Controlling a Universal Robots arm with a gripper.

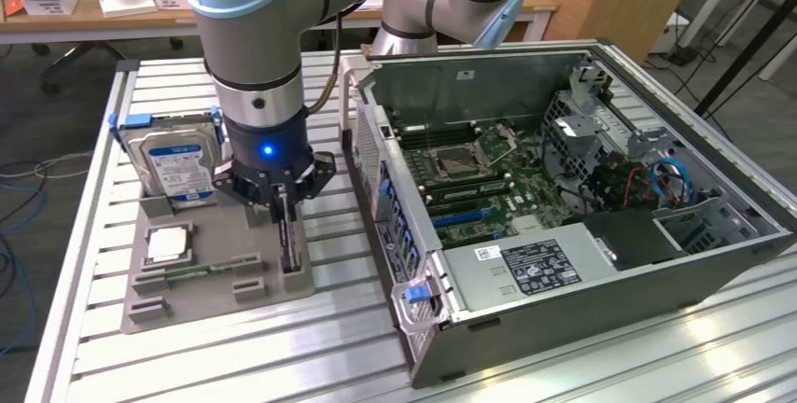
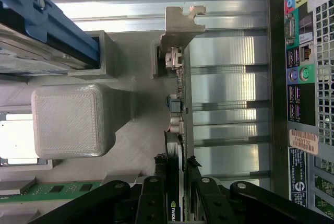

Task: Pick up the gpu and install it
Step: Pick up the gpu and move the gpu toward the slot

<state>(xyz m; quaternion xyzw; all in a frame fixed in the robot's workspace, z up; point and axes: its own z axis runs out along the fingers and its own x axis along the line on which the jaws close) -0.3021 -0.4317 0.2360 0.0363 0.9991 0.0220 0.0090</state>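
Ok so going from the exterior view's left: the hard drive [image 1: 174,162] with its blue label stands upright at the back of the grey tray [image 1: 187,308], a square processor chip [image 1: 168,245] lies flat in front of it, and the green memory stick [image 1: 207,270] sits in its groove nearer the front. Just beside those is my pincer [image 1: 284,212], pointing straight down over the tray and pinching the gpu [image 1: 293,249], which is upright, long edge down, at its slot along the tray's side nearest the case. In my wrist view I'm looking along the card's top edge, with my black fingers [image 2: 154,198] pressed against both faces and the silver bracket [image 2: 180,25] at the far end. I can't tell if the card has left its slot at all. Further to the exterior view's right, the computer case [image 1: 598,314] lies on the slatted metal table [image 1: 249,361] with its side open and the motherboard [image 1: 498,179] showing.
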